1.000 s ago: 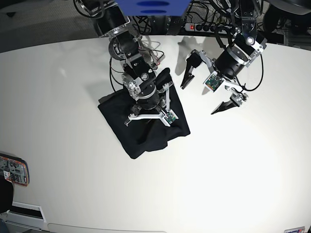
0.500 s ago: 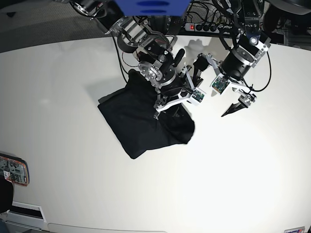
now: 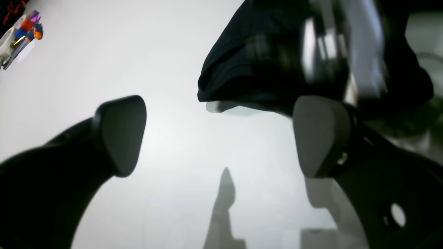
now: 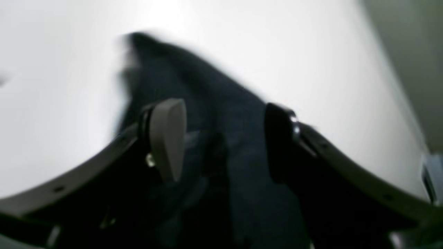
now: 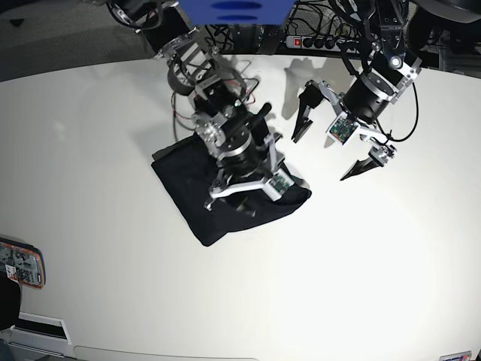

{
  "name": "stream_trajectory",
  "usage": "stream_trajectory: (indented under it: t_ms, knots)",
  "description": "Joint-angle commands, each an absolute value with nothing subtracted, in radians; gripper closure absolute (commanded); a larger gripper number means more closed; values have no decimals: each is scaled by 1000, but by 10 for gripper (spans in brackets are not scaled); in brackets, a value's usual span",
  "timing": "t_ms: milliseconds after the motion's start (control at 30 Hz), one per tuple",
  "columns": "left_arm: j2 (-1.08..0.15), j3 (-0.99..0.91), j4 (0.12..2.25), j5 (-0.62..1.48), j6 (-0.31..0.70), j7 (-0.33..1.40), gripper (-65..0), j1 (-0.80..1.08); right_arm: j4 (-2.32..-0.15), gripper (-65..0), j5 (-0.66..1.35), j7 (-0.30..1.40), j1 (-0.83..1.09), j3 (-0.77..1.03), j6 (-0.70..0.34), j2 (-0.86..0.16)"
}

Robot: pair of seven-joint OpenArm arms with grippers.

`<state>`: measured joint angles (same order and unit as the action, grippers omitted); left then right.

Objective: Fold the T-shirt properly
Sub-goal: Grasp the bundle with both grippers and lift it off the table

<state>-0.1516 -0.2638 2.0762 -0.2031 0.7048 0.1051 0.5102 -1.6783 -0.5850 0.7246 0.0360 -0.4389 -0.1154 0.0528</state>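
Noting the T-shirt (image 5: 188, 192) lying bunched in a dark, roughly squarish heap directly beneath the right pincer (image 4: 221, 138), spreading out past both of its fingers. Seeing one lobe of cloth bulging out on the side toward the left pincer (image 3: 221, 136), stopping short of it.

Looking through the right wrist view: finding the two fingers (image 4: 168, 136) standing clearly apart, dark cloth filling the gap and running on beyond the tips. Blurring badly here; not managing to tell whether either pad is touching the fabric. Seeing no fold pinched between them.

Looking through the left wrist view: finding that pincer spread as wide as it goes, pads (image 3: 123, 135) facing each other across bare table, gripping nothing. Catching a rounded edge of the black cloth lying beyond the tip of one finger, outside the gap and apart from it. Hovering above the surface, throwing finger shadows onto it just below.

Taking in the white table (image 5: 338, 271) stretching away under both pincers. Spotting a small multicoloured object (image 5: 21, 265) at the table edge, well apart from the right pincer and far from the shirt. Marking a power strip (image 5: 312, 43) and a tangle of cables behind both arms, and a blue panel (image 5: 233, 11) above them.
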Motion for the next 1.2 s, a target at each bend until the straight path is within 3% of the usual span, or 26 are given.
stream_trajectory:
  t_ms: [0,133,400,767,1167]
  knots:
    - [-153,-265,2098,-183,698,79,-650,512,-1693,-347,-556,690,31,-418,-116,61]
    - [-153,-257,2098,-183,698,79,-650,512,-1696,-347,-449,676,-4,-326,-120,61]
    - [-153,-61,2092,-196,698,87,-650,544,-1685,-347,-300,677,-120,-225,-120,61]
    - [-153,147,1925,-197,698,162,-650,496,-1506,-346,-300,714,-265,-223,-120,61]
    - [-153,147,1764,-197,698,171,-650,406,-1219,-346,-300,708,-401,-219,-122,61]
